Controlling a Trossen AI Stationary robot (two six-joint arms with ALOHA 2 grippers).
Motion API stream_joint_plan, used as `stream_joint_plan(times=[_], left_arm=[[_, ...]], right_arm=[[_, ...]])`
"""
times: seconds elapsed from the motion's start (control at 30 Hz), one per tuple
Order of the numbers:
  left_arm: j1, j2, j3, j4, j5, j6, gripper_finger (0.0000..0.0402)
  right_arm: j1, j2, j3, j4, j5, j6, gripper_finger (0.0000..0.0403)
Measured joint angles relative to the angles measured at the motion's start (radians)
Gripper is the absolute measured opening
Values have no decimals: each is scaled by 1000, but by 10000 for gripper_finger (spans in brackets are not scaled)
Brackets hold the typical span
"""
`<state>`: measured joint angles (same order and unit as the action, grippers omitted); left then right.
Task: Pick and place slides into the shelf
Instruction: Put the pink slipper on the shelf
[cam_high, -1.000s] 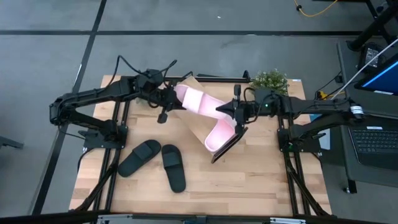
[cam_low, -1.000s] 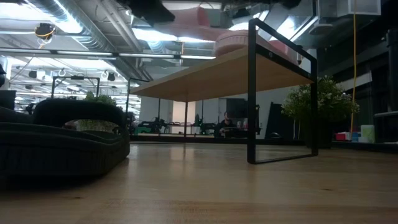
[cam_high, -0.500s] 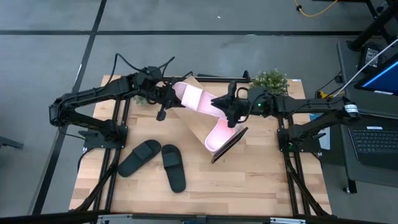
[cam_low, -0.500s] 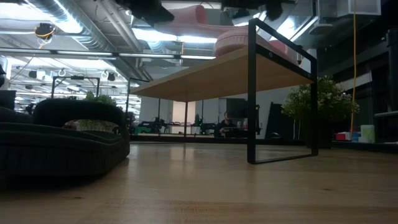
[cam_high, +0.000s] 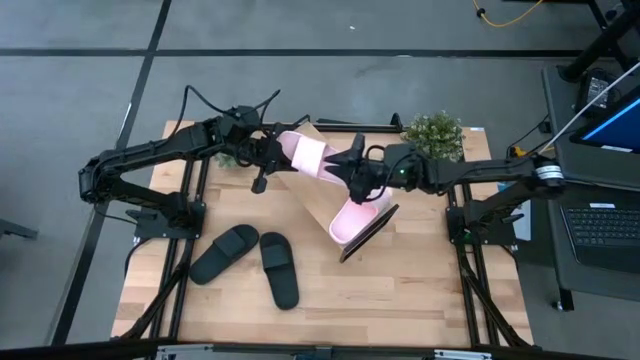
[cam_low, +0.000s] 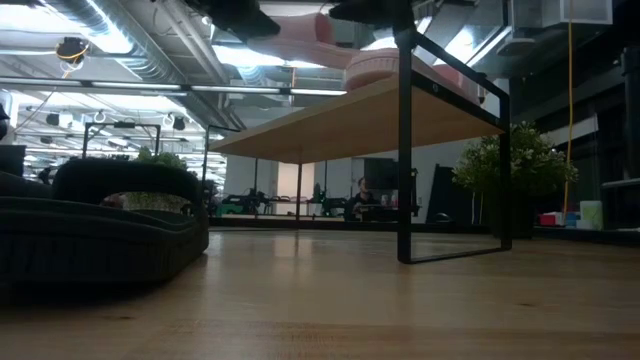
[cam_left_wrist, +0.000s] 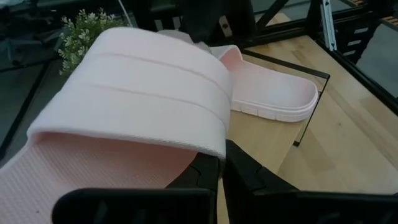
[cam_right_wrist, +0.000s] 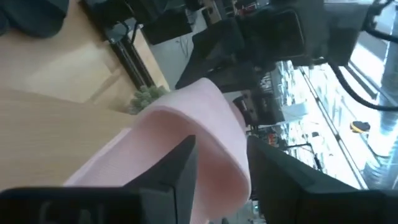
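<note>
Task status: partly done.

1. One pink slide (cam_high: 352, 219) lies flat on the shelf (cam_high: 318, 199), at the end nearer the front of the desk (cam_high: 420, 290). In the left wrist view it (cam_left_wrist: 273, 93) rests on the shelf board close to the black frame corner.

2. The second pink slide (cam_high: 308, 158) is held above the far end of the shelf. The left claw (cam_high: 268, 160) is closed on the sole at one end; in the left wrist view its dark fingers (cam_left_wrist: 245, 174) sit pinched under the strap edge of this slide (cam_left_wrist: 130, 99).

3. The right claw (cam_high: 352, 172) is at the other end of the same slide. In the right wrist view its two fingers (cam_right_wrist: 180, 168) stand apart on either side of the pink strap (cam_right_wrist: 199, 134), so the claw is open around the strap, not clamped on it. Whether the fingers touch the strap cannot be told.

4. The two black slides (cam_high: 250, 262) lie side by side on the desk, near its front left area, well apart from the shelf and untouched.

Remaining work, as judged: set the held pink slide down on the free part of the shelf, then move both black slides. With one slide already on the board, space for all four looks tight.
</note>
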<state>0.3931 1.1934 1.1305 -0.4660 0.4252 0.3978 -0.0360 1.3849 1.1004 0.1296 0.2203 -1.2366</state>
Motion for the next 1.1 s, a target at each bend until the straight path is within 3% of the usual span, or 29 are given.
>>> stream_joint_plan(times=[0.23,0.5,1.1], left_arm=[[0,0,0,4,3,-3,0],[-4,0,0,7,23,-7,0],[-46,0,43,-2,64,-33,0]], right_arm=[[0,30,0,85,5,-74,143],[0,30,0,76,55,-99,143],[-2,29,0,76,55,-130,143]])
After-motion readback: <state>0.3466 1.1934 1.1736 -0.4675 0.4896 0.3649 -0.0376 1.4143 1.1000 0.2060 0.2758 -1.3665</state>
